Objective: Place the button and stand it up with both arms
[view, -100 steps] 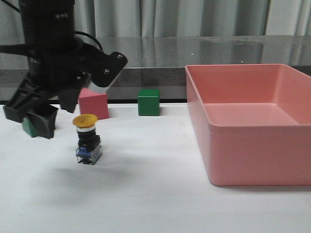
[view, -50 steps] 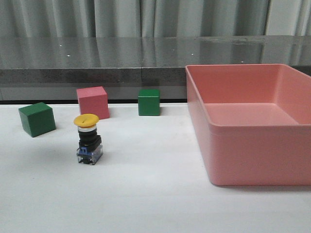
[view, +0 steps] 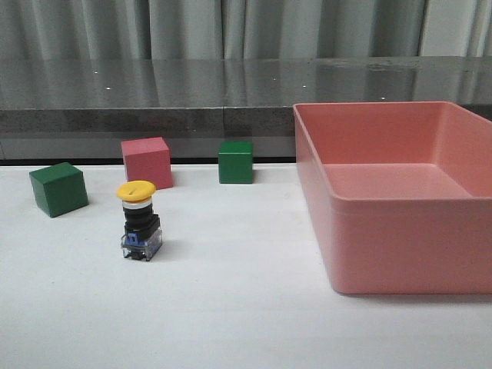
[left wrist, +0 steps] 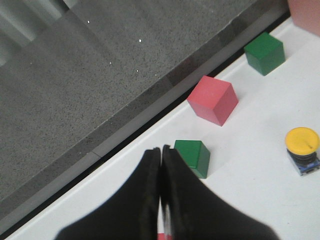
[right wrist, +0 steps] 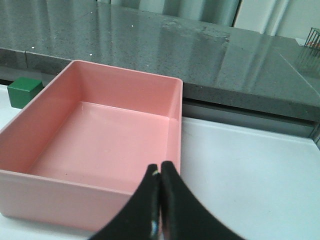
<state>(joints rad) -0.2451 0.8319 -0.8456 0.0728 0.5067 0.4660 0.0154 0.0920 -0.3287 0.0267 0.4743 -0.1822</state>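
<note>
The button [view: 139, 223] stands upright on the white table at the left, yellow cap on top, black body and clear-blue base below; nothing touches it. From the left wrist the button [left wrist: 302, 148] shows from above, well away from the fingers. My left gripper [left wrist: 160, 151] is shut and empty, raised, with a green cube just beyond its tips. My right gripper [right wrist: 160, 168] is shut and empty, hanging by the near corner of the pink bin. Neither arm shows in the front view.
A large pink bin [view: 400, 201] [right wrist: 30, 190] fills the right of the table. A green cube [view: 58, 188] [left wrist: 193, 156], a red cube [view: 147, 162] [left wrist: 213, 99] and a second green cube [view: 235, 161] [left wrist: 264, 52] stand behind the button. A dark granite ledge [view: 154, 115] backs the table.
One second ago the left arm hung above the button's left side in the front view; it has since withdrawn out of that view. The button stays upright in place.
</note>
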